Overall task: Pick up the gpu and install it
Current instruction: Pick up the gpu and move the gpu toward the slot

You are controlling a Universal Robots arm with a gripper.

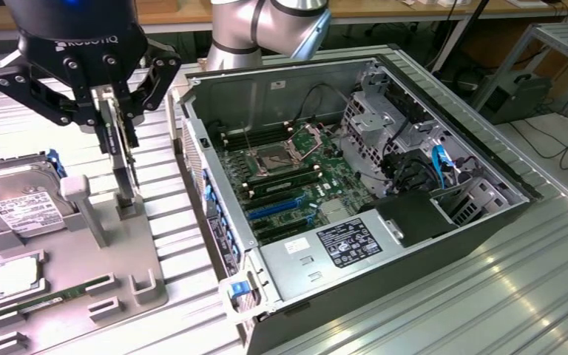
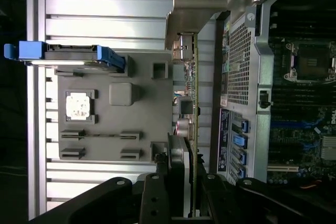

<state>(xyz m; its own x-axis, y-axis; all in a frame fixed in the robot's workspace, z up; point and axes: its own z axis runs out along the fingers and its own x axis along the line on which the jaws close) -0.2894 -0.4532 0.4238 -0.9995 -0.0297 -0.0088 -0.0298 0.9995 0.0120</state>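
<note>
The gpu is a thin dark card seen edge-on, hanging upright over the grey fixture tray at the exterior view's left. My gripper is shut on its upper part, one finger on each face. The card's lower end is right at the tray's small upright holder; I cannot tell whether it touches. In the wrist view the gpu runs away from my gripper, ending in its silver bracket. The open computer case lies beside it, to the exterior view's right.
On the tray lie a hard drive in blue rails, a square processor chip and a green memory stick. Inside the case, the motherboard's blue slots lie near the case wall closest to the card. The slatted metal table surrounds everything.
</note>
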